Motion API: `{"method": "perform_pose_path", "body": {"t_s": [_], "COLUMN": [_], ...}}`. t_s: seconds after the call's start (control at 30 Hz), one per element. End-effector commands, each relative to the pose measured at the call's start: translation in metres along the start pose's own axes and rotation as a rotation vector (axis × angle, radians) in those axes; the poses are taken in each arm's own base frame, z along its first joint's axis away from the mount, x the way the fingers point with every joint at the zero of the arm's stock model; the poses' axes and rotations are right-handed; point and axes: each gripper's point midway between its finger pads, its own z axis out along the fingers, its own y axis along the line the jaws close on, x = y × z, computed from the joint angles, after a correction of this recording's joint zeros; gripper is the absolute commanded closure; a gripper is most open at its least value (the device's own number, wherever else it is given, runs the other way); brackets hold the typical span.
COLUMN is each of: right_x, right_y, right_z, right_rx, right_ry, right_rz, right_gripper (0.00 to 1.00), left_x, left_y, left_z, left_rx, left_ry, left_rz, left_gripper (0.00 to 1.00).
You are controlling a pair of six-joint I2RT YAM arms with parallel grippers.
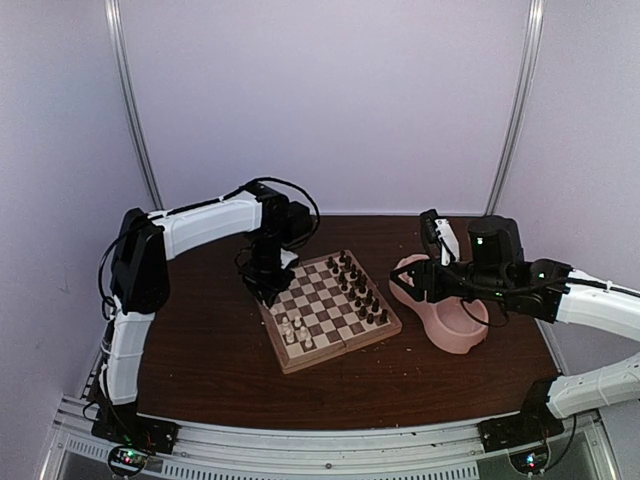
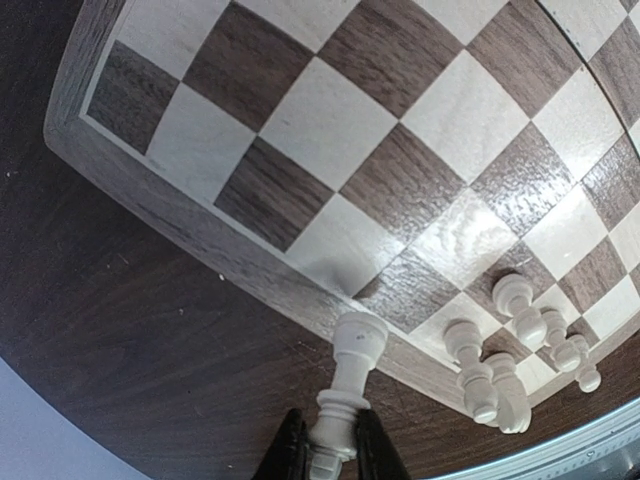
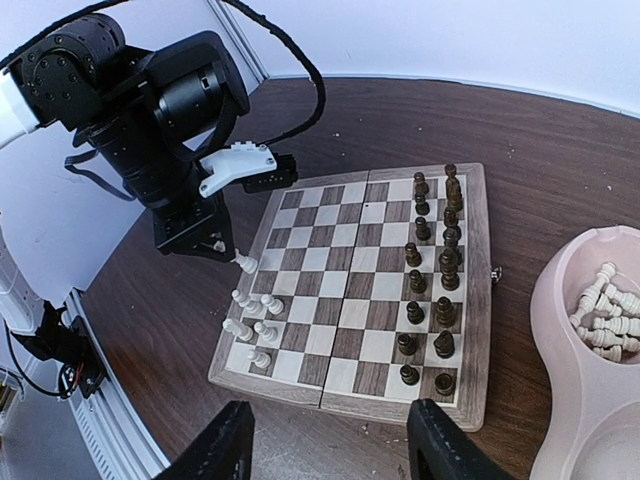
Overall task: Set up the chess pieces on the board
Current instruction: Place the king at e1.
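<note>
Left hand (image 2: 330,452) pinching cream-white turned piece (image 2: 352,385) by top. Flared base points away from fingers, over pale border of board (image 2: 330,110); contact unclear. Board: glossy wood, light and dark grained checks, bevelled rim. Cluster of cream pieces (image 2: 505,365) just beside held piece, at board corner. Checks ahead of hand bare. Dark pieces (image 3: 432,270) in two rows along opposite edge. Dark wood-grain tabletop (image 2: 120,330) beneath fingers. Right hand (image 3: 330,450) spread, holding nothing, board ahead. Smooth, rounded pink double bowl (image 3: 548,300) beside it holds loose cream pieces (image 3: 605,315).
</note>
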Motion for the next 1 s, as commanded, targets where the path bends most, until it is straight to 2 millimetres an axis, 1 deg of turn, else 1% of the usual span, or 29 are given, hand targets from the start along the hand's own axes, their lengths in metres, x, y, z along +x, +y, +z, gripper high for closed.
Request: {"method": "perform_pose_path", "body": {"t_s": [0.0, 0.53, 0.63, 0.8, 0.9, 0.97], "right_x": [-0.004, -0.005, -0.005, -0.005, -0.006, -0.006], "right_y": [0.002, 0.0, 0.0, 0.001, 0.001, 0.002], "right_z": [-0.002, -0.006, -0.005, -0.003, -0.003, -0.003], "right_rx": [-0.018, -0.022, -0.024, -0.031, -0.031, -0.034], "right_ry": [-0.02, -0.026, -0.023, -0.02, -0.022, -0.021], "right_rz": [0.01, 0.016, 0.018, 0.021, 0.022, 0.022], "right_gripper": [0.45, 0.45, 0.45, 0.45, 0.45, 0.45], "left_x": [-0.002, -0.003, -0.004, -0.004, -0.004, -0.004], "left_y": [-0.01, -0.018, -0.019, -0.018, -0.017, -0.017], "left_z": [0.0, 0.011, 0.012, 0.011, 0.011, 0.009], "left_rx": [0.019, 0.006, 0.002, -0.009, -0.019, -0.022], "left_ry": [0.006, 0.032, 0.029, 0.028, 0.025, 0.021], "left_rz": [0.034, 0.05, 0.052, 0.053, 0.056, 0.055], "left_gripper": [0.95, 0.91, 0.86, 0.7, 0.64, 0.62]}}
